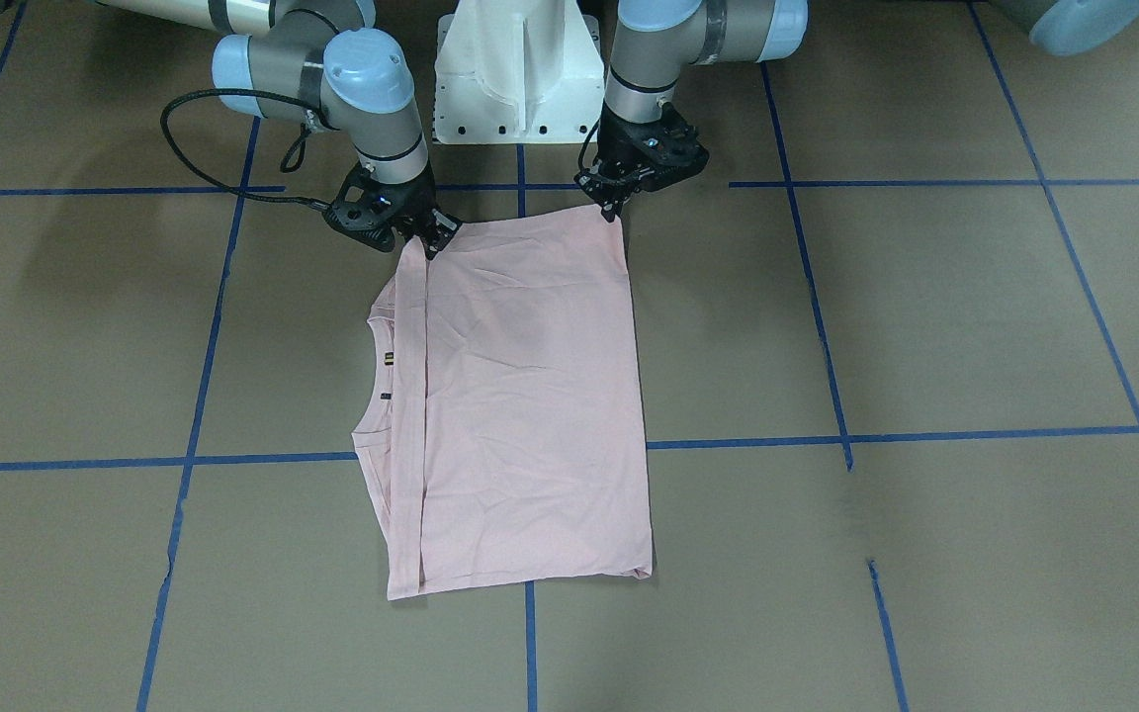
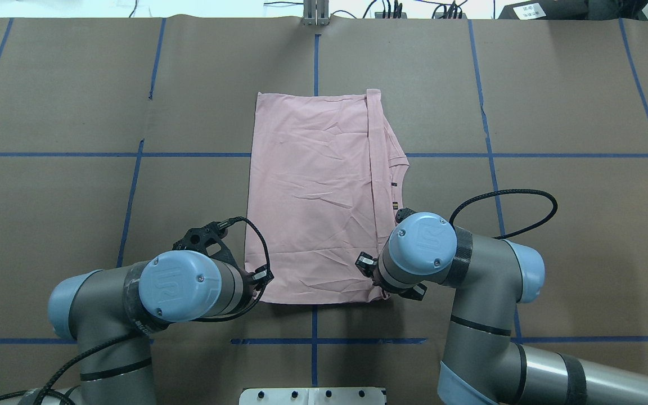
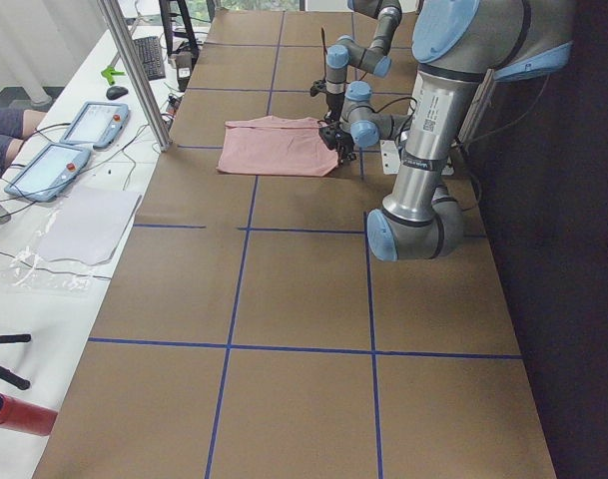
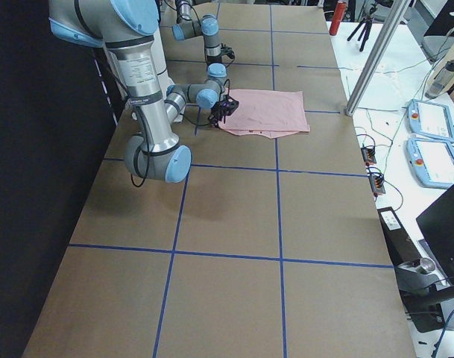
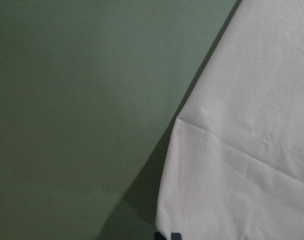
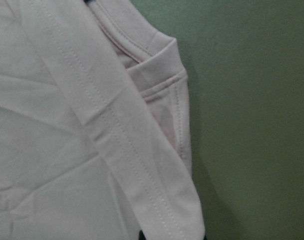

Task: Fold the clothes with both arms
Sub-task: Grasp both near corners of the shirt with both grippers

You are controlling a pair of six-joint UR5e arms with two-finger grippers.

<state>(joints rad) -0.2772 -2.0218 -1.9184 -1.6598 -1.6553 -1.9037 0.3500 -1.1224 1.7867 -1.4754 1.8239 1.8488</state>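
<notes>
Brown table (image 2: 48, 236), blue tape (image 2: 48, 153), pink T-shirt (image 2: 313, 197)

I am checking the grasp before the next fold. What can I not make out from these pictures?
1. Left gripper: open or shut at the T-shirt corner? Too small in the front view; the arm covers the fingers overhead.
2. Right gripper: the same doubt; its wrist view cuts the fingers off at the bottom edge.
3. Collar label: print too small, front view.
</notes>
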